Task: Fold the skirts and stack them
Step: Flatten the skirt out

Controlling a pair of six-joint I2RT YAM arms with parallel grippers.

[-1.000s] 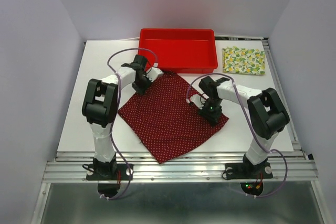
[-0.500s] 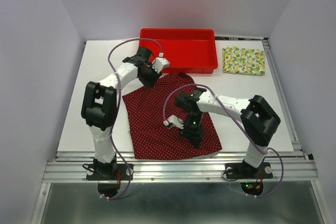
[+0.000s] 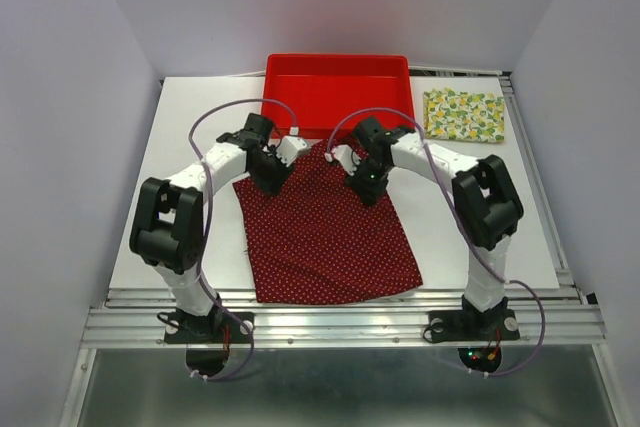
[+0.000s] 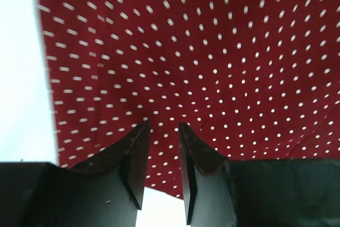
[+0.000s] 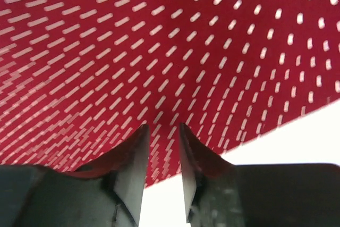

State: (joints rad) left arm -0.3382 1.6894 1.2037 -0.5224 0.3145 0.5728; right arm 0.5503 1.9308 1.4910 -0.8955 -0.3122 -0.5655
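Just below the tray (image 3: pixel 392 127), the left gripper (image 4: pixel 162 126) and right gripper (image 5: pixel 162 127) hover just above the red skirt (image 3: pixel 325 237), jaws narrowly parted, seemingly pinching nothing.

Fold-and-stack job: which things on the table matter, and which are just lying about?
In the job:
- dark red dotted skirt, spread flat
- lemon-print skirt, folded at far right

Lying about:
- red tray

Robotics laboratory test cell. Evidence: two robot arms (image 3: pixel 180 215) bolted to an aluminium rail frame (image 3: pixel 340 323) at the near edge of a white desk (image 3: pixel 140 247), enclosed by plain panel walls (image 3: pixel 60 97).
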